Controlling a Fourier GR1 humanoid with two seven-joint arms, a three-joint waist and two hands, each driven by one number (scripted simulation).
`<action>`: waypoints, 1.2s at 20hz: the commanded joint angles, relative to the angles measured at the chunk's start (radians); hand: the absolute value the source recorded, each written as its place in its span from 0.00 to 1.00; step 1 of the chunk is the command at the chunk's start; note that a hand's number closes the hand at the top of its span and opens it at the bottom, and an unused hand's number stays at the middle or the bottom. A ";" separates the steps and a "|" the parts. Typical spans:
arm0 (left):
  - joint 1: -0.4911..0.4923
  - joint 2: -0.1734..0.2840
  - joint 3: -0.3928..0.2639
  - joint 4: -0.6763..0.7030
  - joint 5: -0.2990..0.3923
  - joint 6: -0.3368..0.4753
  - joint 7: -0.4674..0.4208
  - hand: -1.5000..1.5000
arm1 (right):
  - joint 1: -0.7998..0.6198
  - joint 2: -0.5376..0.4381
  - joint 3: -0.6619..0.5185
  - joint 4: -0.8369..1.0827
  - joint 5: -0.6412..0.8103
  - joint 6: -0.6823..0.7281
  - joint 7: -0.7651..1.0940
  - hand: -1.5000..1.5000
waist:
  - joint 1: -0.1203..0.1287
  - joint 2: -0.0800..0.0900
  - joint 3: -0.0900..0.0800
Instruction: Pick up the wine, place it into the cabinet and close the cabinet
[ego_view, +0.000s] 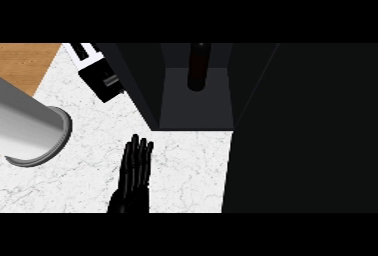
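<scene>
Wine bottle (198, 67) stands upright inside the cabinet (193, 107), ahead and to the right of your left hand (135, 172) (fingers straight, empty); door open.

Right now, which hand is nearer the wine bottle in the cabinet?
Left. The left hand rests open on the counter, below-left of the wine bottle; the right hand is out of view.

Kitchen, white marble counter (184, 170), dark cabinet (193, 107), steel pot (33, 127)

Wine bottle (198, 67) top cut off by upper edge, grey cylinder (29, 125) cropped at left, right robot hand unseen
</scene>
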 joint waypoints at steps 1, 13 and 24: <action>0.056 0.094 -0.002 -0.097 -0.005 -0.059 0.011 0.00 | 0.010 0.004 0.062 -0.049 -0.096 0.020 0.063 1.00 | 0.004 0.001 -0.001; 0.266 0.301 0.154 -0.266 0.090 -0.240 -0.040 0.00 | 0.179 0.018 0.140 -0.088 -0.201 0.093 0.050 1.00 | 0.004 -0.001 -0.001; 0.289 0.374 0.396 -0.312 0.216 -0.317 0.006 0.00 | 0.149 0.037 0.470 -0.121 -0.045 0.112 0.125 1.00 | -0.001 -0.001 -0.001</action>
